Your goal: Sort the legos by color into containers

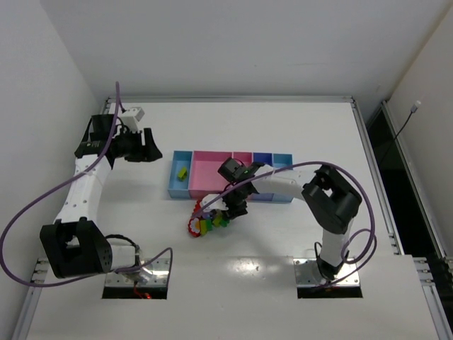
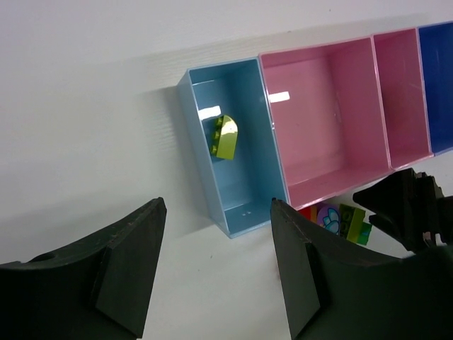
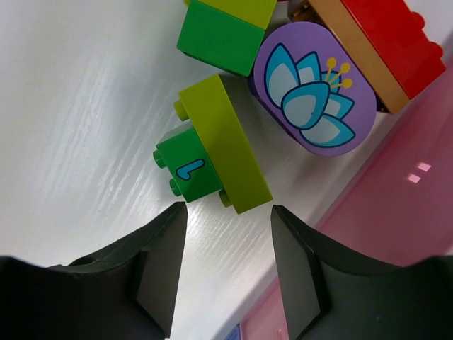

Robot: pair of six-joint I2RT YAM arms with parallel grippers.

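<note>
The legos (image 1: 207, 221) lie in a small pile on the table just in front of the containers (image 1: 212, 185). My right gripper (image 3: 228, 212) is open just short of a lime brick (image 3: 228, 140) joined to a green brick (image 3: 185, 168), with nothing between its fingers. Beyond them lie a purple rounded brick with a flower (image 3: 315, 88), a red brick (image 3: 386, 35) and another green brick (image 3: 216, 35). One lime brick (image 2: 226, 136) rests in the left light blue bin (image 2: 244, 191). My left gripper (image 2: 218, 269) hangs open and empty above the table, left of that bin.
The wide pink bin (image 2: 325, 120), narrow pink bin (image 2: 400, 92) and dark blue bin (image 2: 437, 78) hold nothing that I can see. The pink bin's wall (image 3: 396, 205) runs close along the right finger. The right arm (image 1: 329, 202) reaches in from the right.
</note>
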